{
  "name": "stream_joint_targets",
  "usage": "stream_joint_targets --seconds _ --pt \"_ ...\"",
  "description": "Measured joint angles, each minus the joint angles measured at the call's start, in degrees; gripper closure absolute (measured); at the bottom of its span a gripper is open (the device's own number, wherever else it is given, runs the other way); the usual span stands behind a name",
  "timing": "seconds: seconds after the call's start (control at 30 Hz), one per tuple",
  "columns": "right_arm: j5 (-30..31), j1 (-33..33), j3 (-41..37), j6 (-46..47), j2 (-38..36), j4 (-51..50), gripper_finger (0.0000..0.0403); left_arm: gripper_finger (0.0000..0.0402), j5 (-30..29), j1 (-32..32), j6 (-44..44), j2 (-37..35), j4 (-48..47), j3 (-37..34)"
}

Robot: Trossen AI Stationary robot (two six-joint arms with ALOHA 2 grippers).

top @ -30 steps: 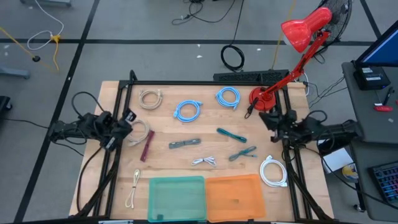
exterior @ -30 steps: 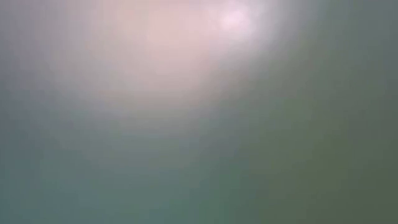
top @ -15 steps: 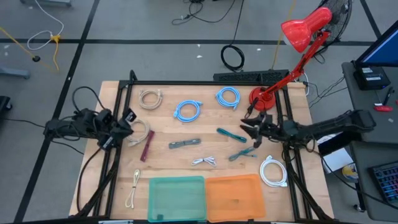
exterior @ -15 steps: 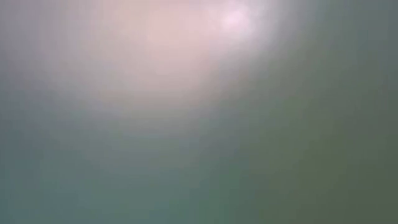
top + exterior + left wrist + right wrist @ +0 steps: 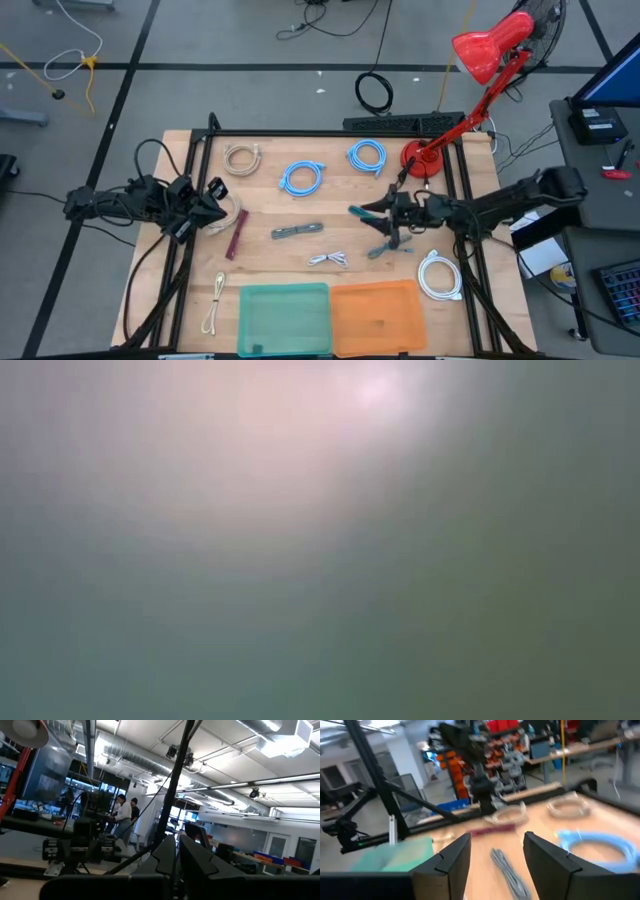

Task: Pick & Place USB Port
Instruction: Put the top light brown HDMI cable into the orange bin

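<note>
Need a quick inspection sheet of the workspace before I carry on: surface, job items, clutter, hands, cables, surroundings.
Surface: wooden table, black frame around it.
Job's things: green bin and orange bin at the near edge, both look empty; which cable is the USB one cannot be told.
Clutter: red desk lamp at the far right corner.
Hands: right hand open, over the teal cables mid-right; left hand shut, at the left edge beside a beige coil.
Cables: two blue coils, white coil, grey bundle, maroon cable.
Surroundings: people standing far off in the left wrist view; low view shows nothing.
</note>
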Motion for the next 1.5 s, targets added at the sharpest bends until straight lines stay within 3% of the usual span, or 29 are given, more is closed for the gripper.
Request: stream_joint_targets --seconds 0.2,0.4,0.63,0.73,0.9,1.03,1.13,1.2,1.3,1.4,1.5 --pt "0.0 3.3 8.5 -8.5 5.6 -0.1 0.0228 0.0376 0.0 0.0 0.2 0.0 -0.1 0.0" --pt "0.9 4.3 19.3 -17.0 15.8 -2.4 0.0229 0.0376 0.0 0.0 0.1 0.0 -0.1 0.0" --pt "3.3 1.5 29.7 -14.9 25.4 -15.3 0.0229 0.0376 -0.8 0.0 -0.3 0.0 -3.4 0.0" --pt "3.1 1.0 30.9 -13.5 27.9 -17.7 0.023 0.0376 -8.5 0.0 3.4 0.0 -9.8 0.0" --pt "3.1 1.0 31.1 -13.1 28.7 -18.4 0.0231 0.0376 -30.8 0.0 7.8 0.7 -28.6 2.7" --pt "3.2 1.0 31.1 -13.1 27.5 -21.5 0.0231 0.0376 -46.9 0.0 3.5 2.3 -45.6 7.3" --pt "3.2 1.1 30.8 -12.8 27.2 -22.0 0.0232 0.0376 -54.8 0.1 -1.4 4.4 -54.0 9.1" --pt "3.2 1.1 30.1 -12.2 27.2 -22.5 0.0232 0.0376 -58.0 0.1 -1.3 6.4 -54.5 9.5" --pt "3.1 1.1 29.4 -12.0 27.2 -22.5 0.0232 0.0376 -59.1 0.2 6.1 9.6 -50.2 9.5" --pt "3.1 1.1 28.7 -12.0 27.2 -22.6 0.0232 0.0373 -57.1 1.8 13.1 13.8 -46.0 11.1" --pt "3.1 1.1 28.1 -10.5 27.2 -22.6 0.0232 0.0356 -54.2 5.6 10.1 19.8 -49.4 17.0"
